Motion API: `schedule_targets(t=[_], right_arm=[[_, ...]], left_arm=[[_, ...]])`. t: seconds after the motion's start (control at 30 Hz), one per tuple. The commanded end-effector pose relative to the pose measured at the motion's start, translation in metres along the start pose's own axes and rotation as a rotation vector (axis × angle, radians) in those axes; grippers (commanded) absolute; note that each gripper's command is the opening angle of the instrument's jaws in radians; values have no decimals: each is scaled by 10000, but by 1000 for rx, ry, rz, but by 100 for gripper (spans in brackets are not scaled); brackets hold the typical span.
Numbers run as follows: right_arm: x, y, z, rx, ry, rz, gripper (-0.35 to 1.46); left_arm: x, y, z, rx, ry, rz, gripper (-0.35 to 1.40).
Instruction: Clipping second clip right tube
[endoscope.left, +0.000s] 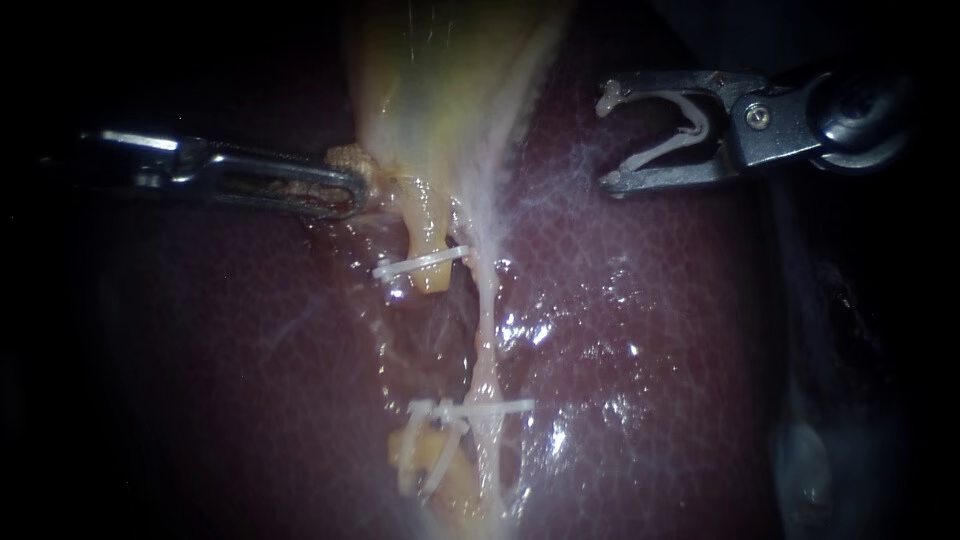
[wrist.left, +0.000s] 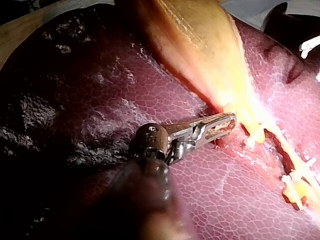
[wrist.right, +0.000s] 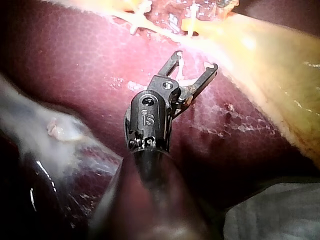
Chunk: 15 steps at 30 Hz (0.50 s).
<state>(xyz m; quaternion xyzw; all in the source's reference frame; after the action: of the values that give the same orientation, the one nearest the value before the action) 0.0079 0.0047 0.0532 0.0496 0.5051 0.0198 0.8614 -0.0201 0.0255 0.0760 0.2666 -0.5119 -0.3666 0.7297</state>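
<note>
"Endoscope view first: where is the clip?"
"At two o'clock, in the right instrument (endoscope.left: 606, 141). Its jaws stand wide, both touching the open clip (endoscope.left: 690, 118) held between them. Long axis three-to-nine, mouth pointing to nine, well apart from the right tube (endoscope.left: 486, 320)."
"The left instrument (endoscope.left: 350, 187)?"
"In from nine, jaws closed on the gallbladder (endoscope.left: 440, 90) edge."
"Counts?"
"Two instruments, two tubes, five clips. Right tube runs twelve-to-six with one crossing clip (endoscope.left: 505, 406) near six. The parted left tube (endoscope.left: 428, 235) just beside it bears an upper clip (endoscope.left: 420, 264) and two lower clips (endoscope.left: 428, 410). Behind all lies one liver (endoscope.left: 650, 330)."
</note>
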Motion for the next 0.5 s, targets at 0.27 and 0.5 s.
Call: schedule_targets(t=[0.27, 0.5], right_arm=[[0, 0, 0, 0, 0, 1, 48], [0, 0, 0, 0, 0, 1, 48]], left_arm=[[-1, -1, -5, 3, 1, -1, -35], [-28, -3, -40, -4, -2, -17, -35]])
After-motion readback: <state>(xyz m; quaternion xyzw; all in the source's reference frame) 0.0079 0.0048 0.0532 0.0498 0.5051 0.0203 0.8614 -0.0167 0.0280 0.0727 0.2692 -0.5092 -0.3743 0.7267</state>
